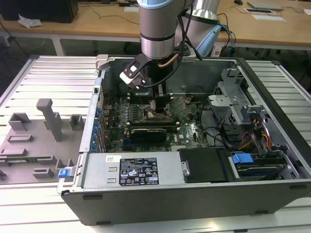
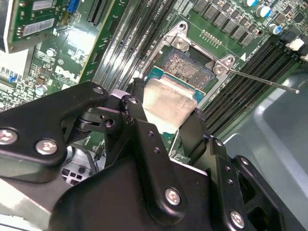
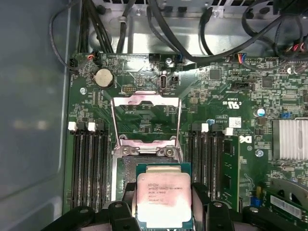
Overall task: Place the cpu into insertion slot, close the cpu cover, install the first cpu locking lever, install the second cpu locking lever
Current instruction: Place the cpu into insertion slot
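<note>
The cpu (image 3: 162, 197), a square chip with a pale silver face, is clamped between the black fingers (image 3: 202, 202) of my gripper (image 3: 162, 204), which is shut on it. It hangs over the near part of the insertion slot (image 3: 126, 175), tilted, as the second wrist view shows the cpu (image 2: 168, 103) and the gold-pinned insertion slot (image 2: 185, 65) beyond it. The cpu cover (image 3: 144, 102) is swung open and lies back past the socket. One thin locking lever (image 2: 262, 79) sticks out free. In the exterior view my gripper (image 1: 156, 108) reaches down into the open computer case.
Black memory slots (image 3: 89, 163) flank the socket on both sides. Cables (image 3: 192, 43) run along the case's back, near a coin battery (image 3: 102, 77). A finned heat sink (image 3: 288, 139) is off to one side. The power supply (image 1: 141, 170) and drive cage (image 1: 243, 126) border the board.
</note>
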`<state>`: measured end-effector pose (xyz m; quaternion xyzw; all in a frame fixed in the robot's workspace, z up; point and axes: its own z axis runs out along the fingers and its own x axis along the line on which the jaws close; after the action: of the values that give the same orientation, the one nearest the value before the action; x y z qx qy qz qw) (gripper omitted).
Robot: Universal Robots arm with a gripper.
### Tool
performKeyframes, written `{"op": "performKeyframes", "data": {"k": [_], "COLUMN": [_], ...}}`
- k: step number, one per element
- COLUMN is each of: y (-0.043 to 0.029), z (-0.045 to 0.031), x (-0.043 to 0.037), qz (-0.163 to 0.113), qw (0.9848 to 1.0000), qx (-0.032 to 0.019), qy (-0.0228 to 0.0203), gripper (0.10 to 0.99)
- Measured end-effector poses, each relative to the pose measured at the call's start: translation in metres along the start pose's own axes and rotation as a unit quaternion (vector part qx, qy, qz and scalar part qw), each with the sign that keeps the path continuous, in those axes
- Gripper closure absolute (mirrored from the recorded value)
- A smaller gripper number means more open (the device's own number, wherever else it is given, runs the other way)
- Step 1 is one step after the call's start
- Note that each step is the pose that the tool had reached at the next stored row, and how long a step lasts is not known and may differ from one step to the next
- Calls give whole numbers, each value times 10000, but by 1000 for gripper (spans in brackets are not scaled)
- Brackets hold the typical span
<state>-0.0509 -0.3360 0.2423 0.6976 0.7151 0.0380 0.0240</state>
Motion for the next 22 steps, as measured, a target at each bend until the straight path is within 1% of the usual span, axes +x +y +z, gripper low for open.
{"op": "performKeyframes", "data": {"k": [5, 9, 15, 18, 22], "y": [-11, -17, -42, -48, -54], "z": [60, 94, 176, 203, 265], "x": [33, 49, 102, 111, 116], "qz": [0, 0, 0, 0, 0], "qw": [10000, 10000, 10000, 10000, 10000], "qx": [2, 3, 8, 9, 13], "qy": [0, -1, 0, 0, 0], "gripper": [545, 545, 545, 545, 545]}}
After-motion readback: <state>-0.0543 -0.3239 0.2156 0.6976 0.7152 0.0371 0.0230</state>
